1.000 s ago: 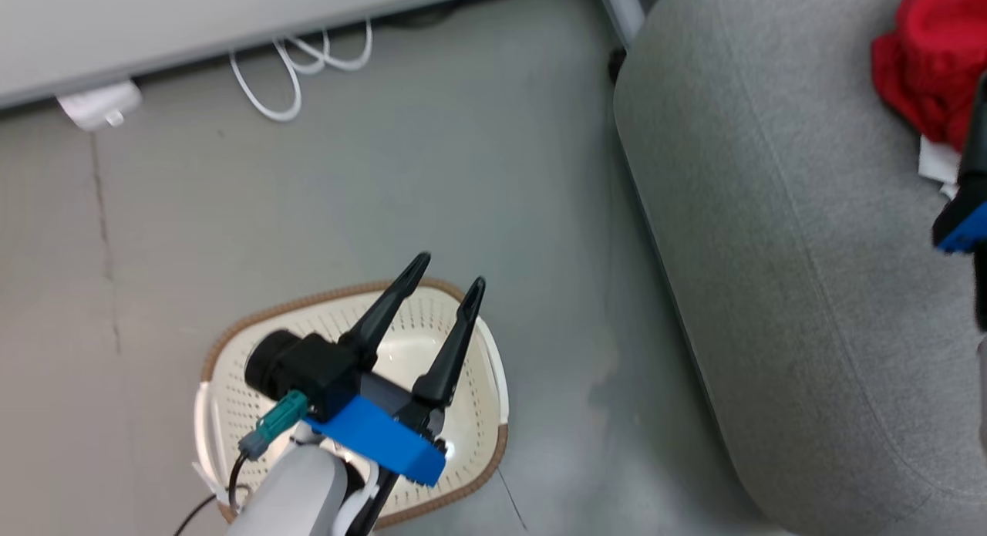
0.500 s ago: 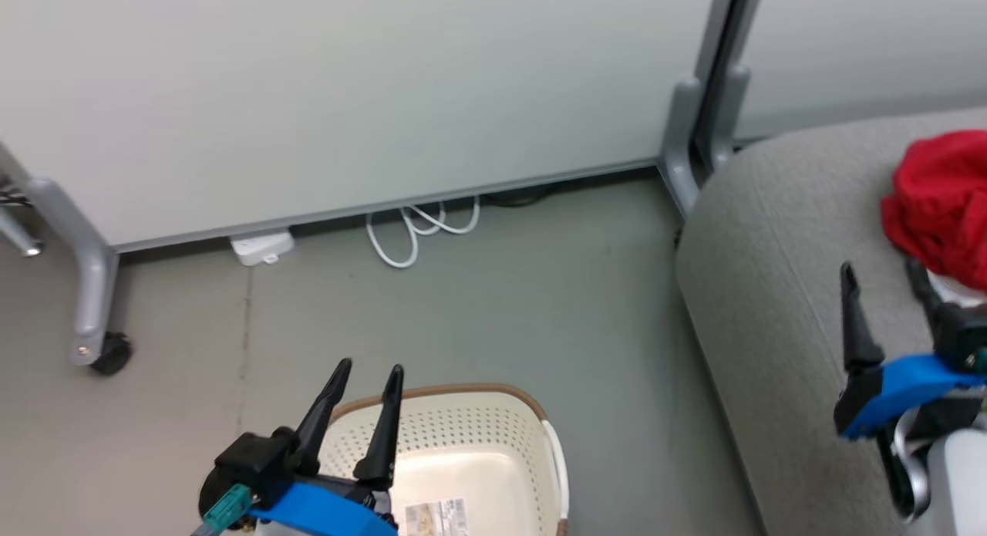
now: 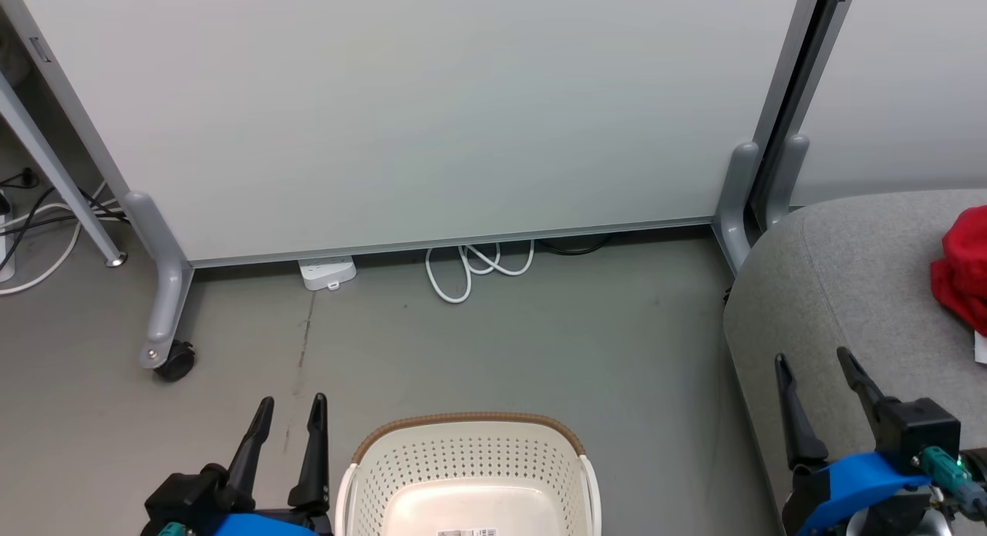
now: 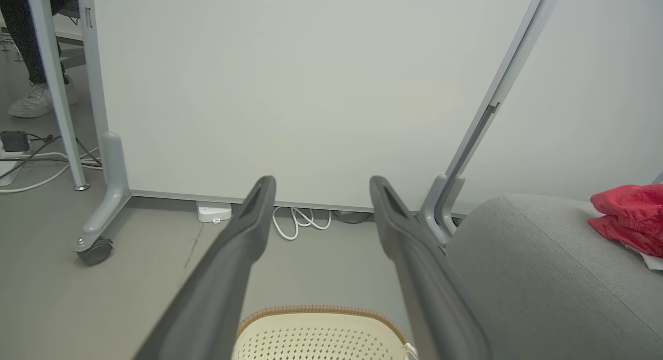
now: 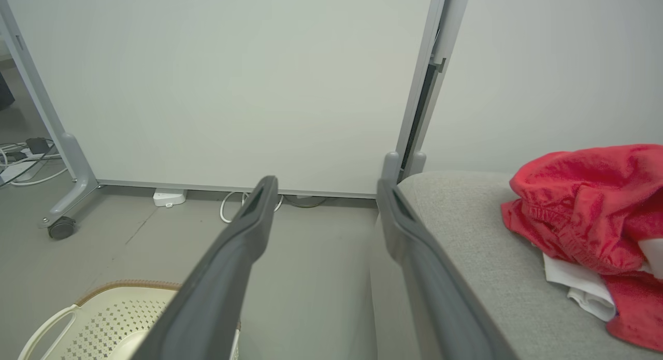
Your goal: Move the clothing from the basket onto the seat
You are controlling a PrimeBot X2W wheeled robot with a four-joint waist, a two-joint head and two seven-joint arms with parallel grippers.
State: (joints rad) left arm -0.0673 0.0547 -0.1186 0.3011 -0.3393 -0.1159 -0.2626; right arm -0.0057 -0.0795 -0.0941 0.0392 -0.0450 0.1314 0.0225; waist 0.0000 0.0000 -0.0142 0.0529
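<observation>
Right of the basket [image 3: 470,424], clothing [image 3: 960,278] lies on the seat [image 3: 833,289].

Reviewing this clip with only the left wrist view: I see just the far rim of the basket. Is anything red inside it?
Observer: No red in the part that shows. In the head view the basket has a bare floor except for a small printed label; its near end is cut off by the frame.
Operator: Is the pile on the seat all red?
Observer: No. The right wrist view shows white fabric under the red clothing on the seat.
Operator: Where is the right pincer?
Observer: In the head view the right pincer is open and holds nothing. It shows over the seat's left part, apart from the clothing.
</observation>
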